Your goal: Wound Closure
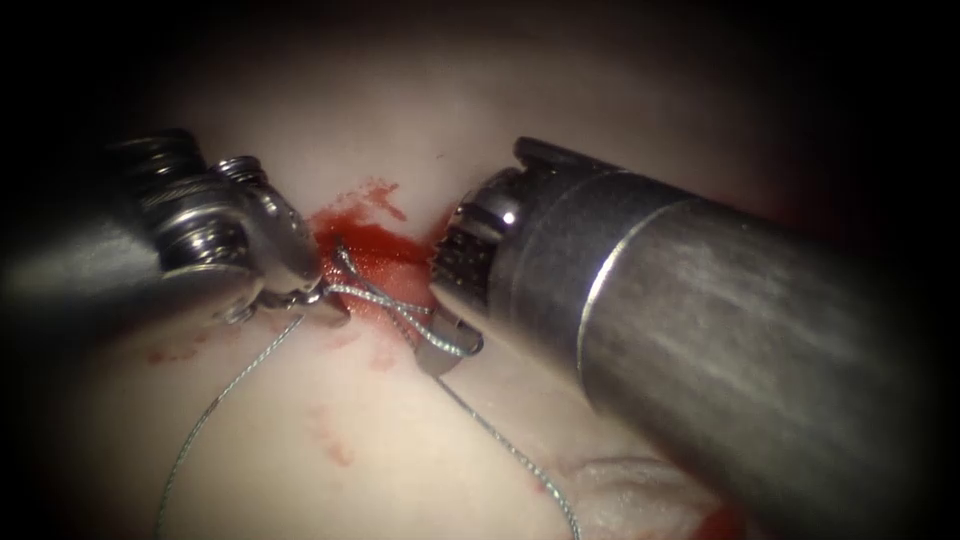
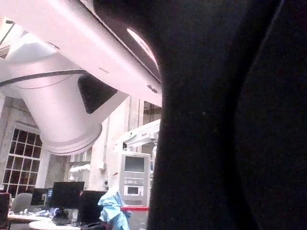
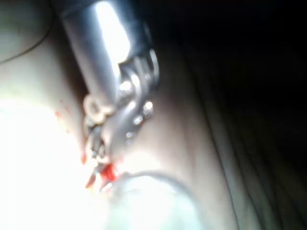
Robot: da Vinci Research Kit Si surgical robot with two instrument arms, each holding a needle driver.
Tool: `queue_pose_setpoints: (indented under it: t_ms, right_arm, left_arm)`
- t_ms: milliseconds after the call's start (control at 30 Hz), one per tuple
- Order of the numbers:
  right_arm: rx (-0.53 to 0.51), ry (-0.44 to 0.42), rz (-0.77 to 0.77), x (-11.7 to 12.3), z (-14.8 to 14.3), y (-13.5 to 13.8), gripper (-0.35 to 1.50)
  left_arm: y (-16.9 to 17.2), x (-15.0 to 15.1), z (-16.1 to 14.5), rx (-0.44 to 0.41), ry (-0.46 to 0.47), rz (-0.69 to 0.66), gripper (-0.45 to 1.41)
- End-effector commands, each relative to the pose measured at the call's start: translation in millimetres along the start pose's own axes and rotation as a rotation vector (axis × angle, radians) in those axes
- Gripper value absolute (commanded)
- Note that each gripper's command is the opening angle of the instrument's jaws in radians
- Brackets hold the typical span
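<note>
Tissue: pale, glistening slab of pork belly tissue (image 1: 400,440), smooth and faintly pink, with a soft whitish fold near the lower edge of the endoscope view.
Cut: short dark-red cut (image 1: 375,262) between the two tools, wet with bright red fluid (image 1: 365,240); fainter smears of it lie on the skin to the left of the cut and below it.
Thread: thin, twisted, silvery-grey thread (image 1: 400,305), rope-like in texture. Several strands cross over the cut between the tool tips; one long strand curves down to the left, another runs down to the right.
Left tool: polished steel left tool (image 1: 300,300) with a ribbed, coiled wrist and rounded joints, coming in from the left and angled down toward the cut. Its tip sits at the left edge of the cut, closed on the thread.
Right tool: large, brushed grey-metal right tool (image 1: 450,345) on a thick cylindrical shaft with a bright ring, entering from the right; a cross-hatched face shows near the wrist. Its slim tip lies flat just right of the cut, jaws open, with the thread looped around the lower jaw.
Needle: I cannot tell where the needle is.
Right wrist view: a shiny jointed steel tool (image 3: 103,158) reaches down to a red spot on the pale tissue.
</note>
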Motion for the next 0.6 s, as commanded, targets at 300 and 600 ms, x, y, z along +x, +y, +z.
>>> queue_pose_setpoints:
  t_ms: [300, 600]
  right_arm:
    - [0.003, 0.001, 0.027, 1.3, -0.8, -0.4, -0.3]
    - [-0.011, -0.02, 0.047, 0.4, 0.6, -0.3, 0.04]
  left_arm:
    - [0.4, -1.1, -0.6, 0.001, -0.001, 0.001, -0.45]
    - [0.3, -0.9, -0.3, 0.011, 0.011, 0.002, -0.45]
